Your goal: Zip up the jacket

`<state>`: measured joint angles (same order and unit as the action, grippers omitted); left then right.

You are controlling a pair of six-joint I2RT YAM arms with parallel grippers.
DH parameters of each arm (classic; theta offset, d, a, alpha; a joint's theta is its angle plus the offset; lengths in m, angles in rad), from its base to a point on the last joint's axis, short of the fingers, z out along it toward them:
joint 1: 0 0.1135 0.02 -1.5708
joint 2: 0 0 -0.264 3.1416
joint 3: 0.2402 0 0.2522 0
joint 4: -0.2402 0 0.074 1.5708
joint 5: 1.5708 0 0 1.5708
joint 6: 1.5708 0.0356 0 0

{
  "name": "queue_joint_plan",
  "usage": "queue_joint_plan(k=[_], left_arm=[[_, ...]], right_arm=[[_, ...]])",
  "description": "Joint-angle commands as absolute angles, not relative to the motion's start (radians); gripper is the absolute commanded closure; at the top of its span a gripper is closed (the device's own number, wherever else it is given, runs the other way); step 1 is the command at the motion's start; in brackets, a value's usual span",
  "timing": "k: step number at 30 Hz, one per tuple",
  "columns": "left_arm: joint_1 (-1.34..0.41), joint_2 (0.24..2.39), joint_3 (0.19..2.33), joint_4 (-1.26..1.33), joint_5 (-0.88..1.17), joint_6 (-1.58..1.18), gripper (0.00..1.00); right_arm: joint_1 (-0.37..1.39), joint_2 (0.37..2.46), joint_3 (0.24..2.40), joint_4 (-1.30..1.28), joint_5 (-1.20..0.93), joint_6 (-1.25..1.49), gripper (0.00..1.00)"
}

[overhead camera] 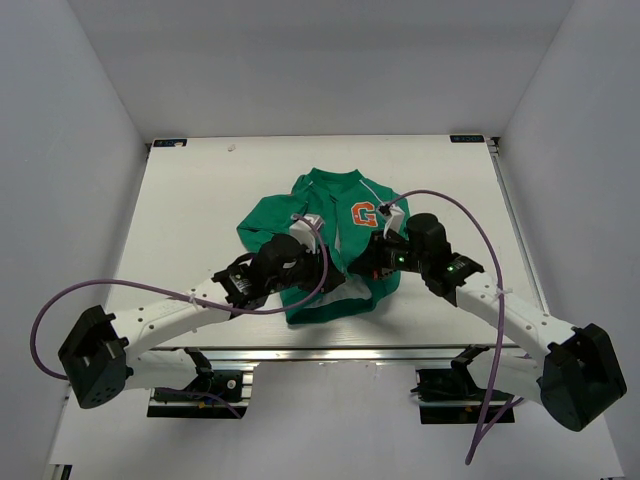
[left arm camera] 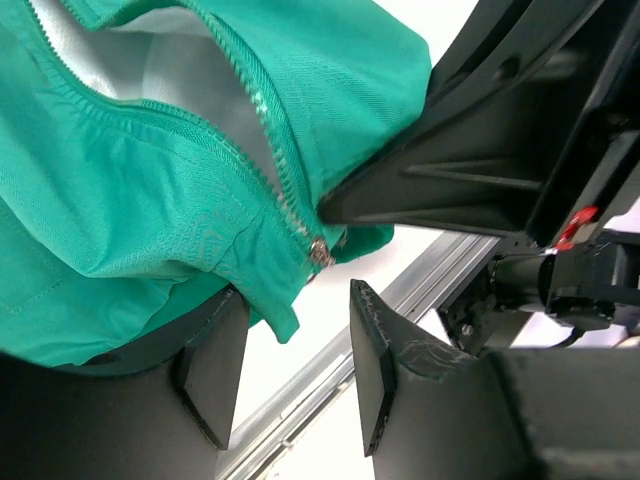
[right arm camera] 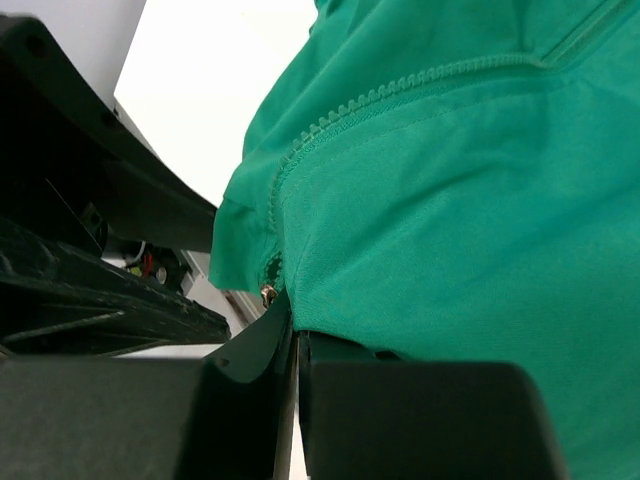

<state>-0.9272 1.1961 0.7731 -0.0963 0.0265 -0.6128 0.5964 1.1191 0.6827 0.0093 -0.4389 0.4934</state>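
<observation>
1. The jacket (overhead camera: 325, 210) lies crumpled at the middle of the white table (overhead camera: 200, 200), with its collar towards the far edge and the orange G patch (overhead camera: 364, 213) facing up.
2. Its front lies partly open, so the pale lining (left arm camera: 170, 70) shows between the two green edges.
3. The left gripper (left arm camera: 295, 370) is at the near hem. Its two fingers stand apart with a bare gap between them and grip nothing (green cloth only drapes over the outer side of one finger (left arm camera: 215, 365)).
4. The right gripper (right arm camera: 295, 345) is at the hem too, close beside the left one. Its fingers are pressed together with the green hem edge nipped between them, just under the foot of the zip.
5. The zip slider (left arm camera: 319, 250) sits low at the bottom end of the teeth, right beside the right gripper's tip
</observation>
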Motion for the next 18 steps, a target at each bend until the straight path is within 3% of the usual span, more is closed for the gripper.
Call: queue_joint_plan(k=[1, 18], left_arm=[[-0.934, 1.157, 0.753, -0.009, 0.037, -0.653, 0.45], [-0.934, 1.154, 0.701, 0.017, 0.020, -0.721, 0.42]], right_arm=[[0.595, 1.100, 0.667, 0.055, -0.486, 0.488, 1.00], [0.595, 1.051, 0.653, 0.090, -0.480, 0.508, 1.00]])
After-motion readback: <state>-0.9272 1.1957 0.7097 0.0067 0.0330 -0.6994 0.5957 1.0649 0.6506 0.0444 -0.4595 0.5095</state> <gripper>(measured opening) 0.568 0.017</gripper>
